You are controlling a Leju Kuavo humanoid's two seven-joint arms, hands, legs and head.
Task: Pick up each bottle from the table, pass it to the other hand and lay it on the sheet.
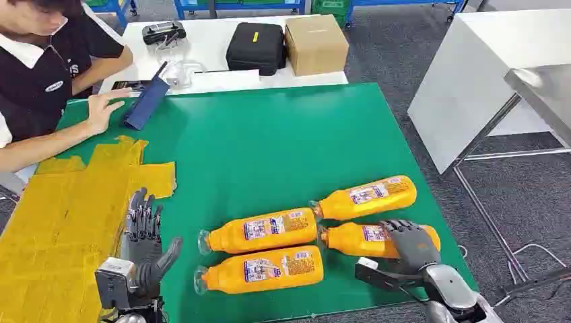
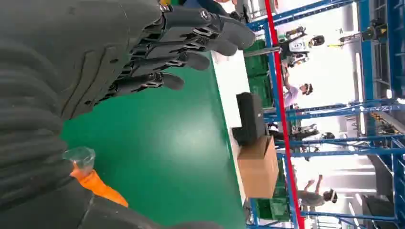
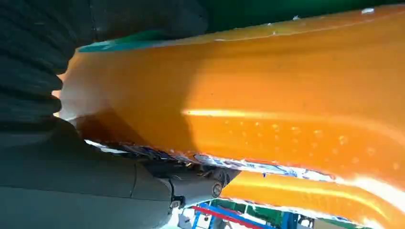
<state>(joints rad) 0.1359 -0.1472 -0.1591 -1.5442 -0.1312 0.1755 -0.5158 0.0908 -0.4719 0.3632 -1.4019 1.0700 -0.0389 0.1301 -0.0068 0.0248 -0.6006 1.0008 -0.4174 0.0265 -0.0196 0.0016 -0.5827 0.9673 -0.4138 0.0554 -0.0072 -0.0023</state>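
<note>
Right hand (image 1: 412, 243) grips the lower-right bottle (image 1: 357, 238), whose long axis runs left-right. Left hand (image 1: 143, 235), fingers spread and holding nothing, waits lower left beside the sheet (image 1: 64, 222).

Bare green mat (image 1: 269, 148) is lying open between the yellow sheet (image 1: 60, 229) and four clustered orange bottles (image 1: 262, 232). A person's hand (image 1: 104, 111) and a blue pouch (image 1: 145, 104) are occupying the far left corner.
</note>
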